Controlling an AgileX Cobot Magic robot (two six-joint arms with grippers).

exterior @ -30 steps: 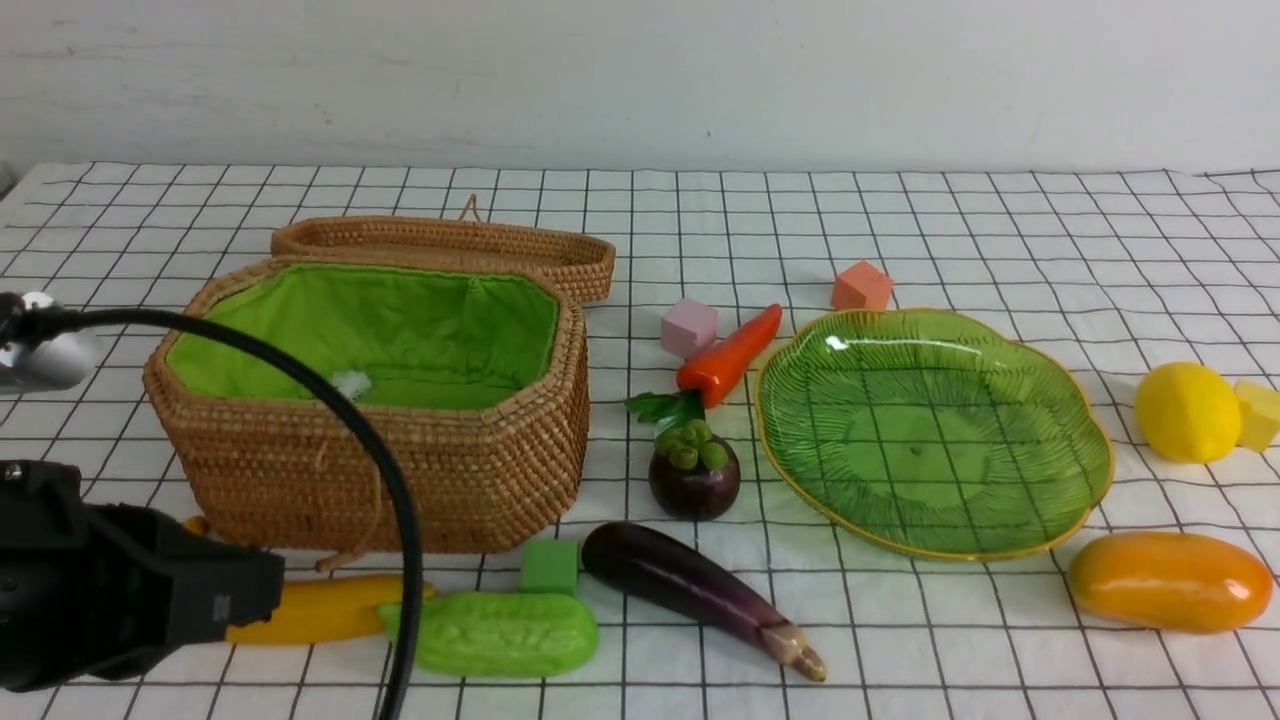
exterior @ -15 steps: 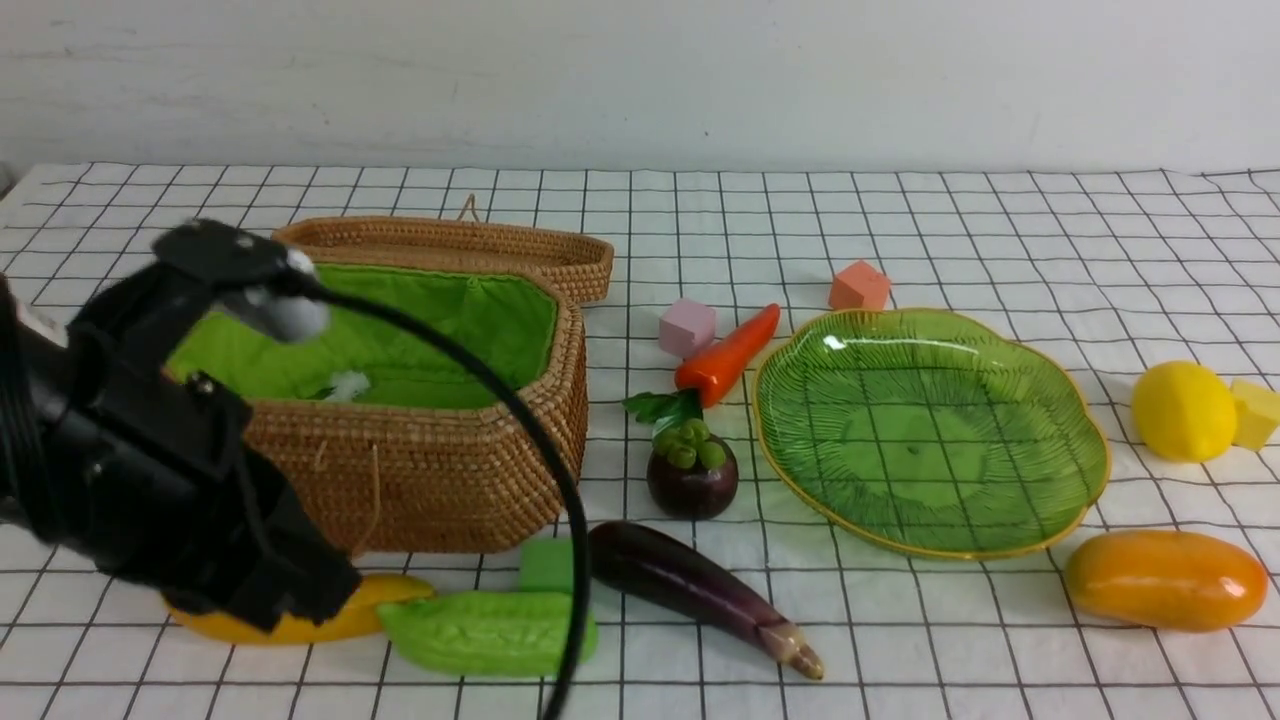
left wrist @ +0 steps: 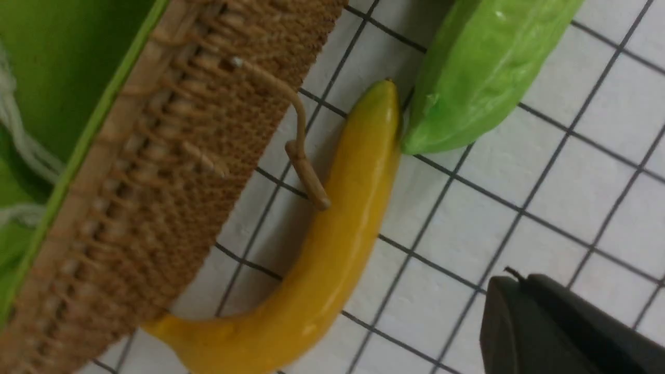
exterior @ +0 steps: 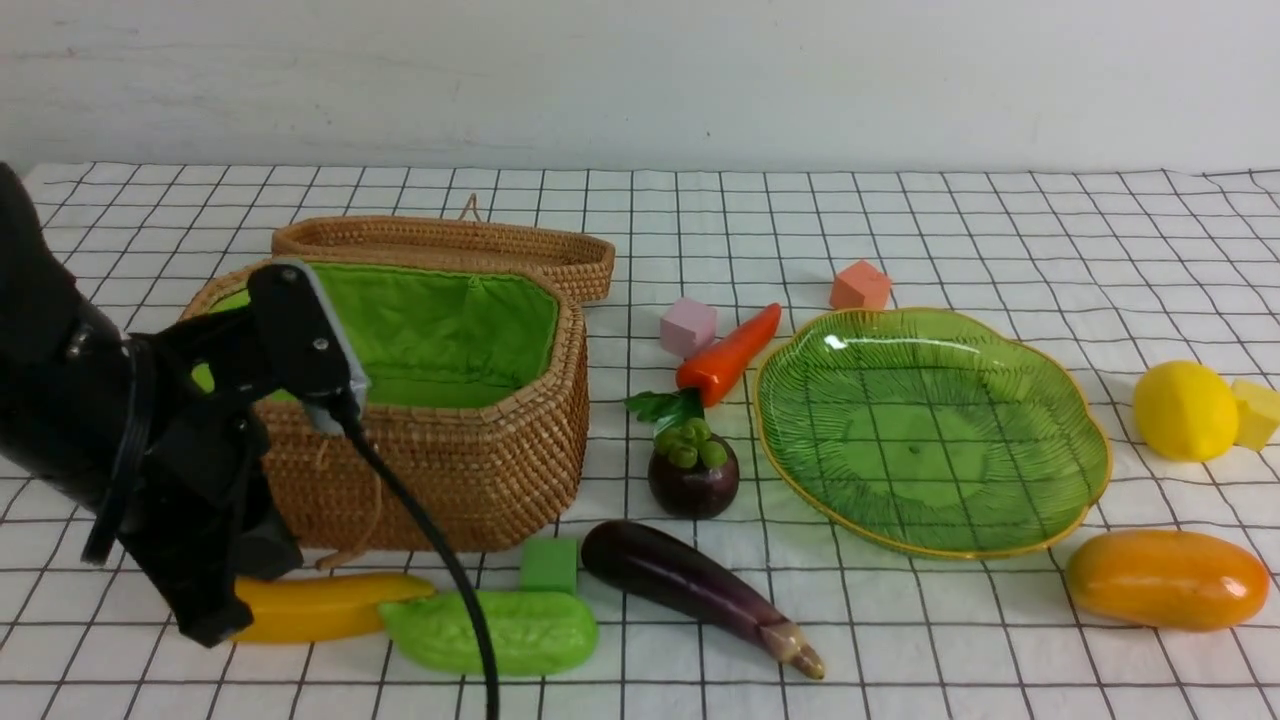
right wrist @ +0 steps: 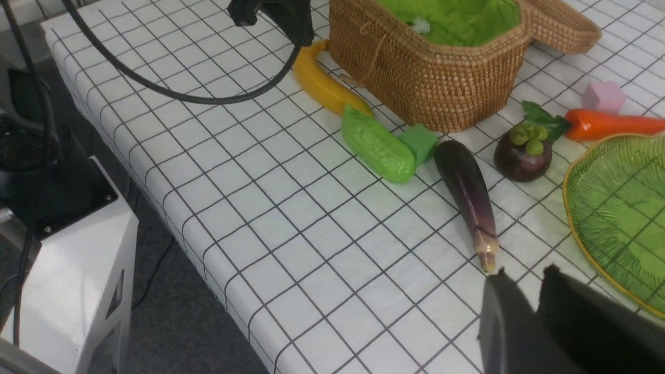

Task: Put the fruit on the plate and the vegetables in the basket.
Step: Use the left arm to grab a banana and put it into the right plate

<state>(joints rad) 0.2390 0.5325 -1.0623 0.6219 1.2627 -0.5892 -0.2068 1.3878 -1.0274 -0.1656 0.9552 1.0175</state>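
My left gripper (exterior: 210,625) is low at the basket's front left, its tip over the left end of the yellow banana (exterior: 320,605). In the left wrist view it (left wrist: 511,280) is shut and empty, a little apart from the banana (left wrist: 332,244). The green gourd (exterior: 490,630) touches the banana's other tip. The eggplant (exterior: 690,590), mangosteen (exterior: 693,480) and carrot (exterior: 730,350) lie between the wicker basket (exterior: 450,470) and the empty green plate (exterior: 930,430). The lemon (exterior: 1185,410) and mango (exterior: 1165,580) sit right of the plate. My right gripper (right wrist: 524,272) hovers narrowly open well above table height.
Foam cubes lie about: pink (exterior: 688,327), orange (exterior: 860,286), green (exterior: 549,565), yellow (exterior: 1258,412). The basket's lid (exterior: 450,245) lies open behind it. My left arm's black cable (exterior: 430,560) hangs in front of the basket. The table's near edge (right wrist: 171,208) shows in the right wrist view.
My left arm has swung up and then down in front of the basket's left side, bringing its tip to the banana's left end. The toys, plate and basket have not moved.
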